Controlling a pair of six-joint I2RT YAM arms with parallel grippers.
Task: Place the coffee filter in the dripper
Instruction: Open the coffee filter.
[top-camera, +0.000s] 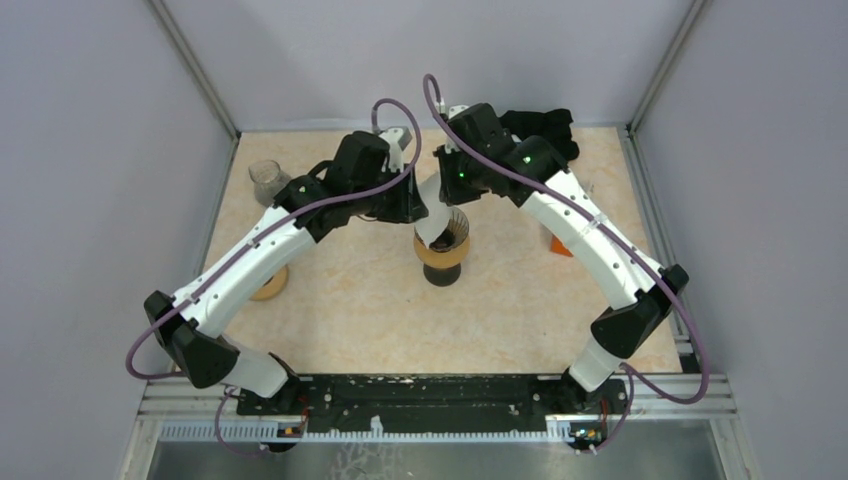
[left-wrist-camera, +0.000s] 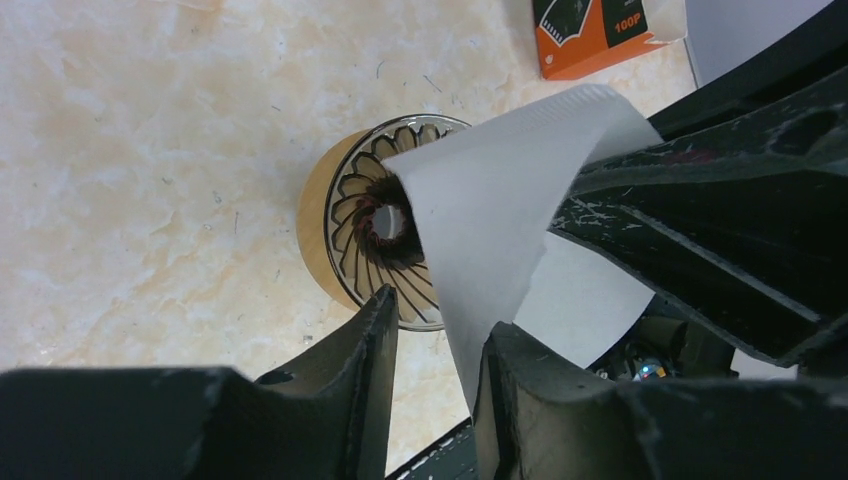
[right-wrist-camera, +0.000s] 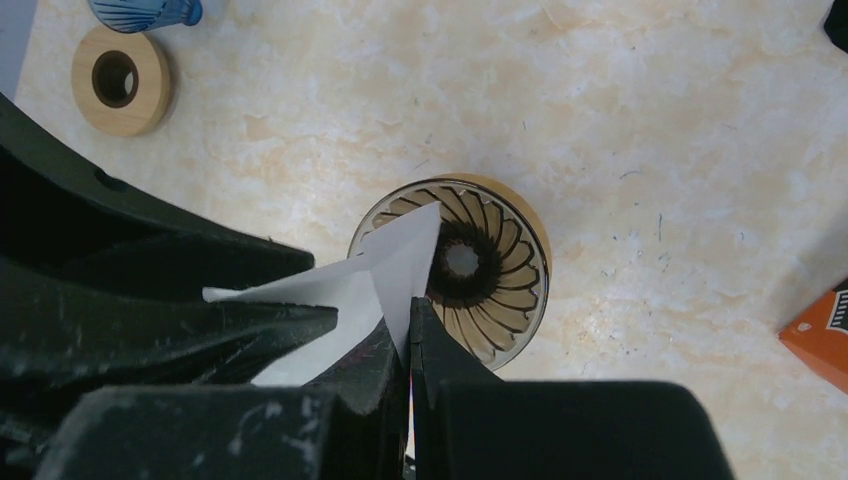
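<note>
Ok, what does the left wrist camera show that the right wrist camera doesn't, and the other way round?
Left wrist only: that the left gripper has its jaws apart, the filter's edge between them, and the 100P print on the orange box.
Right wrist only: the wooden ring and a blue ribbed glass object, top left.
Both: the coffee filter, pinched by the right gripper, its tip at the mouth of the dripper, not seated. The right wrist catches only a corner of the box.

The beige marbled table (top-camera: 350, 320) bears a ribbed glass dripper (right-wrist-camera: 505, 290) under the right tool (right-wrist-camera: 410, 325), a wooden ring (right-wrist-camera: 148, 100) leftward, an orange carton (right-wrist-camera: 822, 338) rightward.
</note>
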